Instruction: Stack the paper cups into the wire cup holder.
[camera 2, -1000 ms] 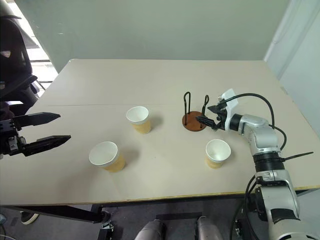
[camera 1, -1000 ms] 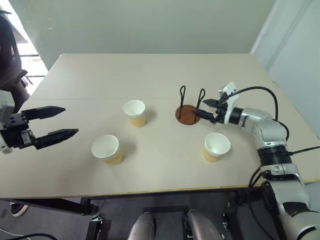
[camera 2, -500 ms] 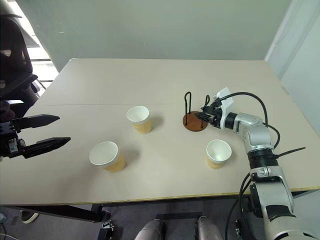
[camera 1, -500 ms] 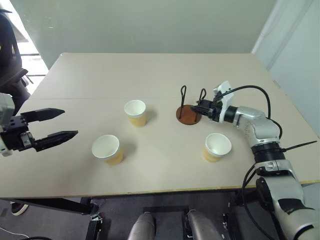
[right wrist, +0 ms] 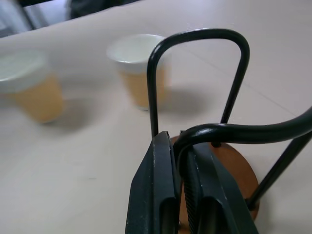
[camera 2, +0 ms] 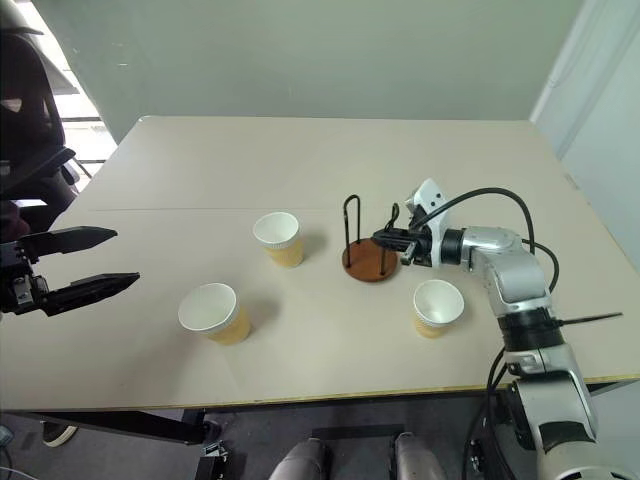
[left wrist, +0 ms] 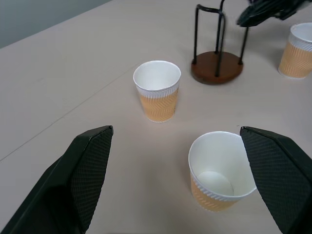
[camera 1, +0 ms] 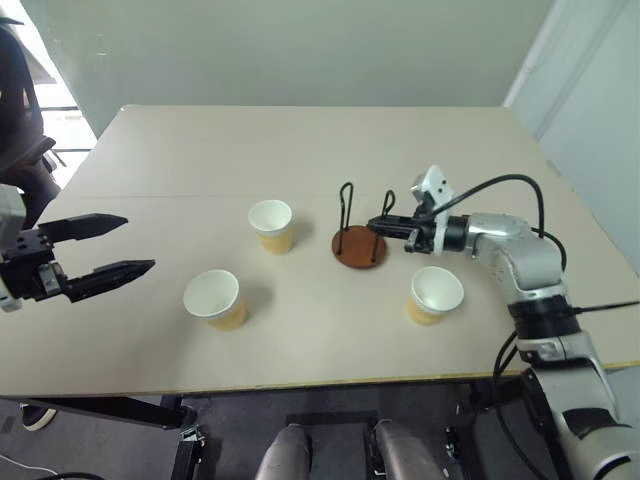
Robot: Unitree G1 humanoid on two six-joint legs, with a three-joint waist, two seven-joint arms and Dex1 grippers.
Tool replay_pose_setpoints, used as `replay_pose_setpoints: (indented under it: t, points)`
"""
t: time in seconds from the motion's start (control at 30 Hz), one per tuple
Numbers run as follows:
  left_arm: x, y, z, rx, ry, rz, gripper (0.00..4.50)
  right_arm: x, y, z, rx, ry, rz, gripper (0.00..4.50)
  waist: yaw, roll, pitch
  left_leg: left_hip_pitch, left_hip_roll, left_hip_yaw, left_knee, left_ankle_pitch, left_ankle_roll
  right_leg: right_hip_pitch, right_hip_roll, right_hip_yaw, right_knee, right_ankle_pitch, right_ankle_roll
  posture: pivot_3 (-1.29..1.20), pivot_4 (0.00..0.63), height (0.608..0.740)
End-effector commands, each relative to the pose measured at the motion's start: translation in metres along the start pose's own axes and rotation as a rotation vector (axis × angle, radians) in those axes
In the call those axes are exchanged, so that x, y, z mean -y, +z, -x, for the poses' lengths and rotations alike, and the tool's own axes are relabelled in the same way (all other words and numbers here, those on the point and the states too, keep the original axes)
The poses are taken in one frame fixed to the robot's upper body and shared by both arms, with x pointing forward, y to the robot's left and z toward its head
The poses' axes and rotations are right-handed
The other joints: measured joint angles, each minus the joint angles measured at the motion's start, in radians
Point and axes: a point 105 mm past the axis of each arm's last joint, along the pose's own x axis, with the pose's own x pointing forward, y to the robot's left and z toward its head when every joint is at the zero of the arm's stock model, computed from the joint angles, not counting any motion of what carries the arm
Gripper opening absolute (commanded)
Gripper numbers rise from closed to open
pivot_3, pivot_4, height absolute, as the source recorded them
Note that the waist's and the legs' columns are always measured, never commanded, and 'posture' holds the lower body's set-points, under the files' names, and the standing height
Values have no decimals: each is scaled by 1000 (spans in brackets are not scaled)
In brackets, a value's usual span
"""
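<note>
The right pincer (camera 1: 381, 225) is clamping 1 wire loop of the wire cup holder (camera 1: 359, 236), seemingly stiff and light, mid-worktop (camera 1: 300, 140) among 3 crushable paper cups (camera 1: 270, 225), while the left pincer (camera 1: 112, 243) is hovering apart.

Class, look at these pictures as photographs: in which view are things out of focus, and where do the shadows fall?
Right wrist view: the two paper cups behind are soft, while the wire cup holder and the right gripper shut on its loop are sharper. Left eye view: each cup casts a faint shadow toward the robot's right on the table.
</note>
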Motion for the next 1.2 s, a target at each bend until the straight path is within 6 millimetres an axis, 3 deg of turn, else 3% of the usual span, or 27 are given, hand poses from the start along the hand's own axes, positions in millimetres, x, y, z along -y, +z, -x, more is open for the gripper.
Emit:
replay_pose_setpoints:
  t: [0.03,0.2,0.37,0.77,1.03,1.2]
  points:
    - [-1,11,2,16,-2,-33,4500,-33,14,1,25,89,28,31,0,0,0,0,0,0,0,0,0,0,0,0,0,0,0,0,150,740]
    - [-3,10,-2,15,-20,-31,4500,-66,2,-4,14,145,-19,31,1,-1,-1,0,0,0,2,0,0,1,1,0,1,0,0,0,150,740]
    - [-5,12,-9,14,-49,-34,4500,-84,-9,-6,-3,164,-53,31,0,-3,-2,1,1,-1,4,1,0,1,2,1,2,1,-1,0,150,740]
    - [-10,18,-16,-5,-92,-42,4500,-99,-19,-7,-11,196,-80,31,0,-5,-3,2,3,-1,4,1,-1,1,5,1,2,1,-1,0,150,740]
    - [-12,20,-18,-8,-99,-50,4500,-99,-23,-11,-25,224,-58,31,0,-5,-3,2,3,-1,4,1,-1,1,5,1,2,1,-1,0,150,740]
    - [-12,20,-17,-4,-93,-55,4500,-98,-25,-13,-31,231,-52,1433,0,-5,-3,2,3,-1,4,1,-1,1,5,1,2,1,-1,0,150,740]
